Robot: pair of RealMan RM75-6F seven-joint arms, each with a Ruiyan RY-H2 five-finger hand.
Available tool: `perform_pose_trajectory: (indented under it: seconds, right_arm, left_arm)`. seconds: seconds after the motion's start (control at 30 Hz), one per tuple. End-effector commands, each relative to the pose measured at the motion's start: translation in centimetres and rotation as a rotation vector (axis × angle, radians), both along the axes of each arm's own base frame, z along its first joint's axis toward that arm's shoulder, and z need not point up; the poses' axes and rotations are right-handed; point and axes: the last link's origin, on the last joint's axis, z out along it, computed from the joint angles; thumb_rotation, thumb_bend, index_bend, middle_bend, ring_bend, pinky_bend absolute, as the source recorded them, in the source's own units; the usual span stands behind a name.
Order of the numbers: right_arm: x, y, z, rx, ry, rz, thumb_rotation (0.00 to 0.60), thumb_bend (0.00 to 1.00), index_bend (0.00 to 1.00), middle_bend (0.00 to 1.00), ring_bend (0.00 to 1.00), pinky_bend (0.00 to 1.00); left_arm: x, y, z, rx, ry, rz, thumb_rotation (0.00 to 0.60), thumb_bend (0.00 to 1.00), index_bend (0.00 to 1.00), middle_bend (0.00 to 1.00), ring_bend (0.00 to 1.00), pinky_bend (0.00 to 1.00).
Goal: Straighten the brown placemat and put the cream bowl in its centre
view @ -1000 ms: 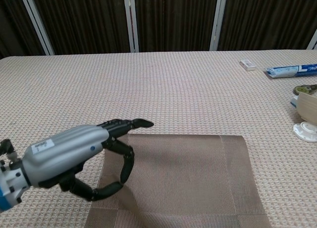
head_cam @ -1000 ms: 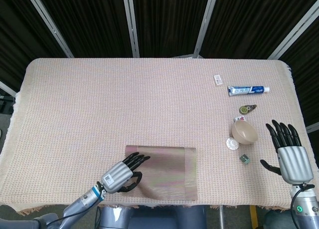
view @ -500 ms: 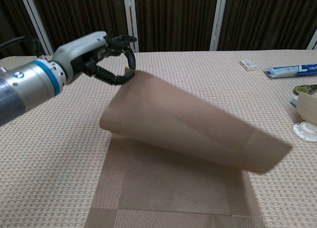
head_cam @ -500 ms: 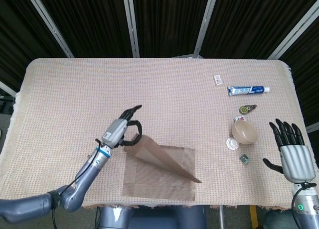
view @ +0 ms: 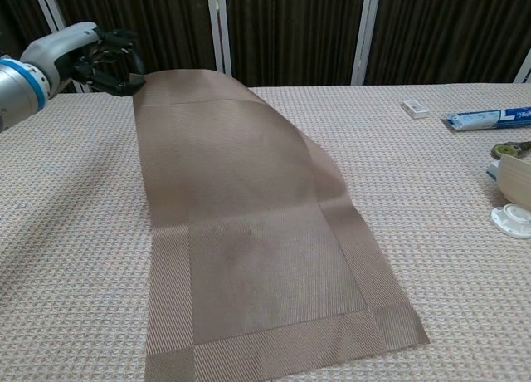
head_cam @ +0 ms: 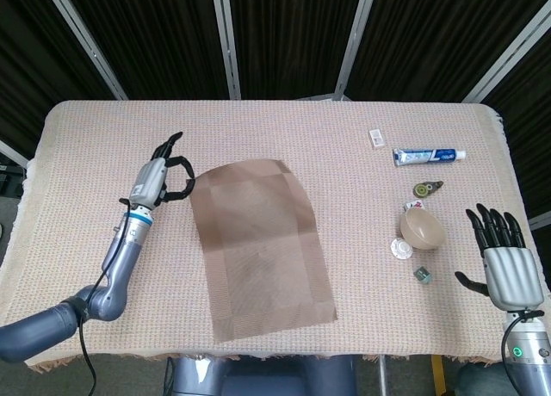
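The brown placemat [head_cam: 258,245] is unfolded across the tablecloth, skewed, with its near edge by the table's front. Its far end is lifted and curved in the chest view [view: 241,232]. My left hand [head_cam: 161,177] pinches the placemat's far left corner, and the same hand [view: 93,56] shows at the top left in the chest view. The cream bowl [head_cam: 423,228] stands upright on the right side, well apart from the placemat; only its edge [view: 518,181] shows in the chest view. My right hand [head_cam: 503,260] hovers right of the bowl, fingers spread, holding nothing.
A toothpaste tube [head_cam: 429,156] and a small white box [head_cam: 376,138] lie at the far right. A small green roll [head_cam: 424,188], a white lid [head_cam: 401,248] and a little grey cube [head_cam: 422,275] ring the bowl. The table's front edge [head_cam: 284,355] is just past the placemat.
My left hand has taken the folded placemat's upper layer, swung it up and away to the far left, and spread it out full length. My right hand has barely shifted.
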Motion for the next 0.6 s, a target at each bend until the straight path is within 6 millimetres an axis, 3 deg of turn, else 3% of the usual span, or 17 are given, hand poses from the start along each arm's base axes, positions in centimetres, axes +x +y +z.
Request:
perform_pose_trajectory:
  seconds: [0.03,0.07,0.13,0.37,0.6]
  right_arm:
    - [0.0,0.1,-0.1,0.004,0.0,-0.001,0.6,0.0,0.0,0.0,0.0,0.0]
    - [0.0,0.1,-0.1,0.006,0.0,-0.001,0.6,0.0,0.0,0.0,0.0,0.0]
    - [0.0,0.1,-0.2,0.012,0.002,-0.001,0.6,0.0,0.0,0.0,0.0,0.0]
    - [0.1,0.4,-0.8,0.042,0.013,0.007,0.6,0.0,0.0,0.0,0.0,0.0]
    - [1.6,0.6,-2.6,0.145,0.024,0.1,0.6,0.0,0.0,0.0,0.0,0.0]
  left_arm:
    - [-2.5,-0.1,0.8,0.02,0.046,0.046,0.6,0.28,0.33,0.0,0.0,0.0]
    - [-3.2,-0.1,0.9,0.018,0.069,0.056,0.6,0.13,0.15,0.0,0.0,0.0]
    - [-4.7,-0.4,1.1,-0.001,0.128,0.082,0.6,0.0,0.0,0.0,0.0,0.0]
    - [-6.8,-1.8,3.1,0.041,0.221,0.08,0.6,0.0,0.0,0.0,0.0,0.0]
    - [-7.7,-6.1,7.5,0.18,0.446,0.035,0.6,0.0,0.0,0.0,0.0,0.0]
